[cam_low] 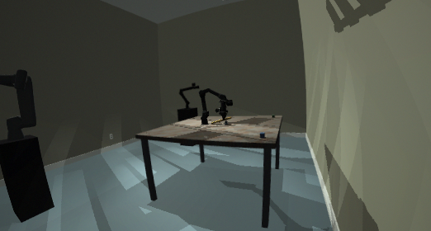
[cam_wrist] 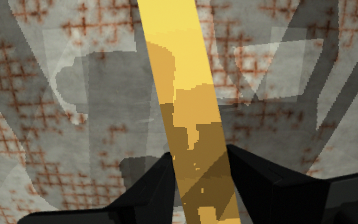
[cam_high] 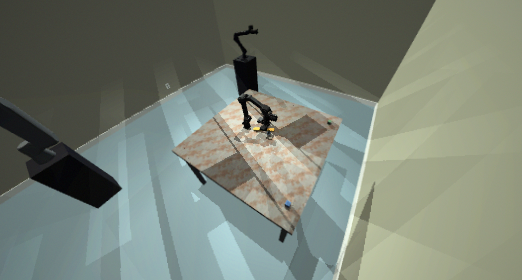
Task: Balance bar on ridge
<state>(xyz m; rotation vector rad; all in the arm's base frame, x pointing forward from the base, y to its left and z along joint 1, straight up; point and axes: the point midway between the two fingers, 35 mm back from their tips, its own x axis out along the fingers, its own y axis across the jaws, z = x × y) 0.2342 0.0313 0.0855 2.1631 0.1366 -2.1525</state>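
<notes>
A long yellow bar (cam_wrist: 183,85) (cam_high: 258,128) (cam_low: 218,120) runs away from the wrist camera, low over the patterned table (cam_high: 260,176) (cam_low: 231,136). My gripper (cam_wrist: 199,154) (cam_high: 269,129) (cam_low: 223,116) is shut on the bar, one black finger on each long side. In the top and exterior views the arm bends down over the bar near the table's far side. I cannot make out the ridge; the wrist view shows only table top around the bar.
A small blue cube (cam_high: 288,204) (cam_low: 261,134) sits near the table's front edge. A small green cube (cam_high: 329,121) (cam_low: 272,115) sits at the far right corner. A second arm on a black pedestal (cam_high: 245,73) (cam_low: 187,112) stands behind the table.
</notes>
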